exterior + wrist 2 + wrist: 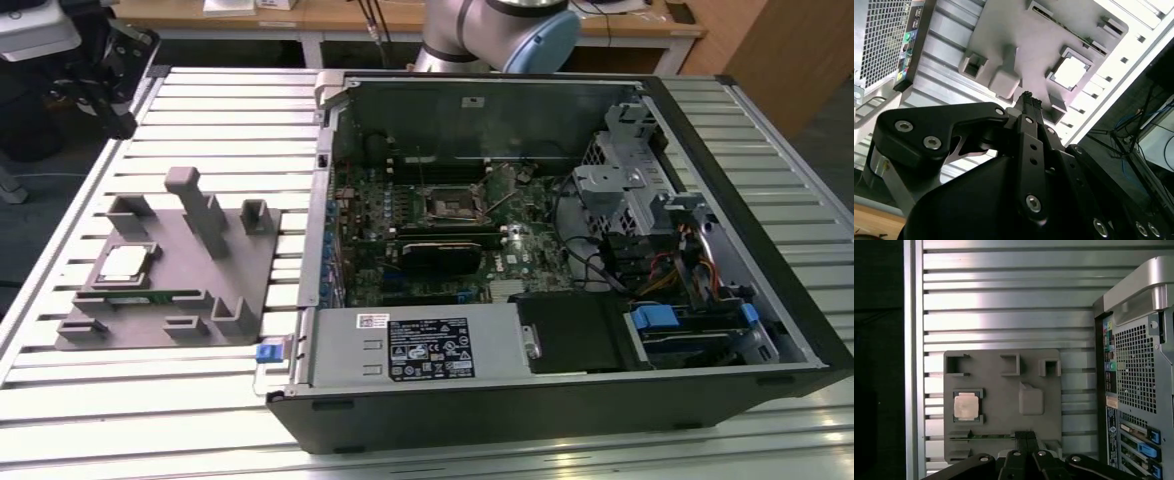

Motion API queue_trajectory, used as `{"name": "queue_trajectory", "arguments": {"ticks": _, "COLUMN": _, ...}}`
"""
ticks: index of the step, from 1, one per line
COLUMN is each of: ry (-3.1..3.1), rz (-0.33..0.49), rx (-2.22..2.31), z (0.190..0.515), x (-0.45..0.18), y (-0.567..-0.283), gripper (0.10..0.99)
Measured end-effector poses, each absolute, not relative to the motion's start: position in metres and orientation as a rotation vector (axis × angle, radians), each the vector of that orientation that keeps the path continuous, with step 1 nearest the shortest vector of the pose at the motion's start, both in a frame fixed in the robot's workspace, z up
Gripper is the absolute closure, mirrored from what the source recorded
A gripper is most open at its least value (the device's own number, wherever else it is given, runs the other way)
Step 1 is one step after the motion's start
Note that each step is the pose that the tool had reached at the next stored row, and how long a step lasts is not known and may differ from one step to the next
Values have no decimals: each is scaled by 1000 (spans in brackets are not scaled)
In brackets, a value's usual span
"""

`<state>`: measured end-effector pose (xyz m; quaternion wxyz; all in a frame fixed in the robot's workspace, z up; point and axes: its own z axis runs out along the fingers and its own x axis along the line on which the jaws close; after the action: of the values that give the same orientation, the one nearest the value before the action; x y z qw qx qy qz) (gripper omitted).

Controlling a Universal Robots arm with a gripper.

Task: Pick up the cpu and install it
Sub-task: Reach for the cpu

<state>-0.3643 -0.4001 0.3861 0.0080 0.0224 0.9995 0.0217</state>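
Note:
The cpu is a pale silver square chip lying flat in a recess of the grey holder tray, at the exterior view's left. My gripper hangs well above the tray, off to one side of the chip and apart from it. Its black fingers are shut together with nothing between them. The black socket frame sits in the middle of the motherboard inside the open computer case.
The tray carries several upright grey blocks, one standing close to the chip. The case's rear panel rises beside the tray. Everything rests on a slatted aluminium table, whose edge runs near the tray. Cables and drive bays fill the case's right side.

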Motion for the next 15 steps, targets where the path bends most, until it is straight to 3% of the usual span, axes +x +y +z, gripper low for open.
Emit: {"name": "queue_trajectory", "arguments": {"ticks": 15, "ry": 3126, "rz": 68, "rx": 70, "z": 384, "x": -389, "y": -400, "gripper": 980}}
